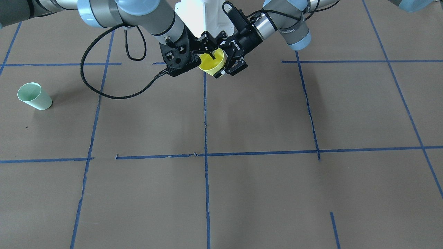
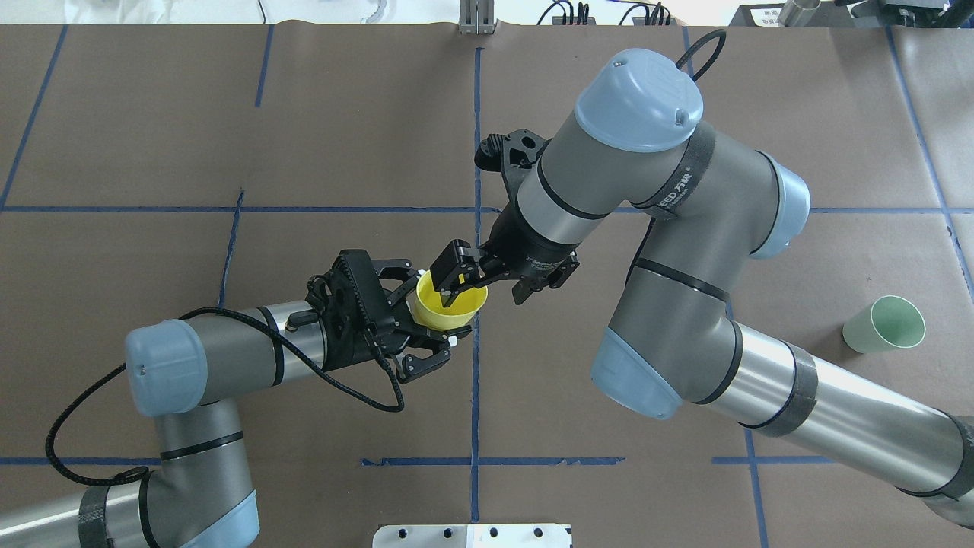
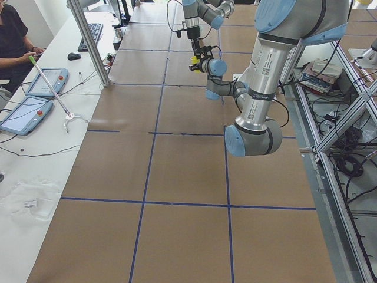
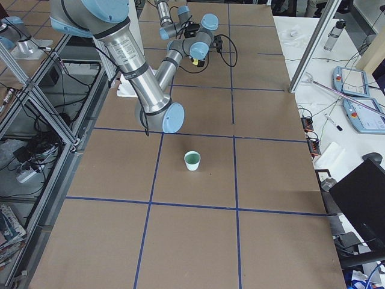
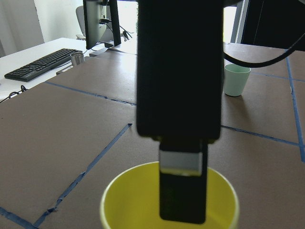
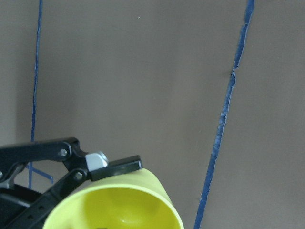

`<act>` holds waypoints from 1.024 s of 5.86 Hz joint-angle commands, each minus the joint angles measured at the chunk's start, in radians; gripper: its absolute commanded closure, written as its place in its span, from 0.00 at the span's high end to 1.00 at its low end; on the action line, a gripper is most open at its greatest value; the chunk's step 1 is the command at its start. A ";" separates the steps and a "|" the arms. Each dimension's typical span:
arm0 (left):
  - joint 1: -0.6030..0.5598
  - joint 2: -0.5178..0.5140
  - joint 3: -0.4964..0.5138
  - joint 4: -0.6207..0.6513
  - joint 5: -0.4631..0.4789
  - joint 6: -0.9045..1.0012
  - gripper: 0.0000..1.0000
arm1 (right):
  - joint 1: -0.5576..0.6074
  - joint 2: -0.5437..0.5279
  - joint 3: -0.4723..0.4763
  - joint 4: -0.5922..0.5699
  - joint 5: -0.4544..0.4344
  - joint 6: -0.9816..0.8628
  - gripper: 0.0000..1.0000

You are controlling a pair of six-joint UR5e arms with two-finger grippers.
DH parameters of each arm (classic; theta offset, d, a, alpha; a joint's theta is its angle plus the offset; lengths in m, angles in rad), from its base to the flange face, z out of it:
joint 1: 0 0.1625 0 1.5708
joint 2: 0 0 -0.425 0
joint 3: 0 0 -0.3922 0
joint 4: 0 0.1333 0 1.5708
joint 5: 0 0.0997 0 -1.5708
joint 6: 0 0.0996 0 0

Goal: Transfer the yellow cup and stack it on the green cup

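The yellow cup hangs tilted above the table's centre line, rim towards the right arm; it also shows in the front view. My left gripper is shut on its lower wall, one finger on each side. My right gripper is open and straddles the rim: one finger is inside the cup, the other outside, apart from the wall. The left wrist view shows that finger inside the cup. The green cup stands upright and alone far out on the right side.
Brown table cover with a blue tape grid. A black cable loops low under the right arm. An operators' desk with a keyboard and tablets runs along the far edge.
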 commanded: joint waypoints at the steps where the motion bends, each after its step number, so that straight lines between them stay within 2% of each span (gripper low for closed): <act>1: 0.001 0.000 -0.003 0.000 0.001 0.000 0.38 | -0.004 -0.004 -0.003 0.001 0.000 -0.001 0.74; 2: 0.001 -0.001 -0.002 0.000 0.001 0.000 0.47 | -0.006 -0.006 -0.003 0.001 0.000 -0.004 0.53; 3: 0.001 -0.001 -0.002 0.000 0.001 0.000 0.49 | -0.006 -0.004 -0.003 0.001 0.000 -0.004 0.44; 4: 0.003 0.000 -0.002 0.000 0.001 0.000 0.50 | -0.006 0.001 -0.003 0.002 0.000 -0.007 0.40; 5: 0.003 -0.001 -0.002 0.000 0.002 0.000 0.50 | -0.006 -0.001 -0.003 0.002 0.000 -0.027 0.28; 6: 0.003 -0.003 -0.003 0.000 0.002 0.000 0.60 | -0.007 -0.007 -0.003 0.005 0.000 -0.065 0.03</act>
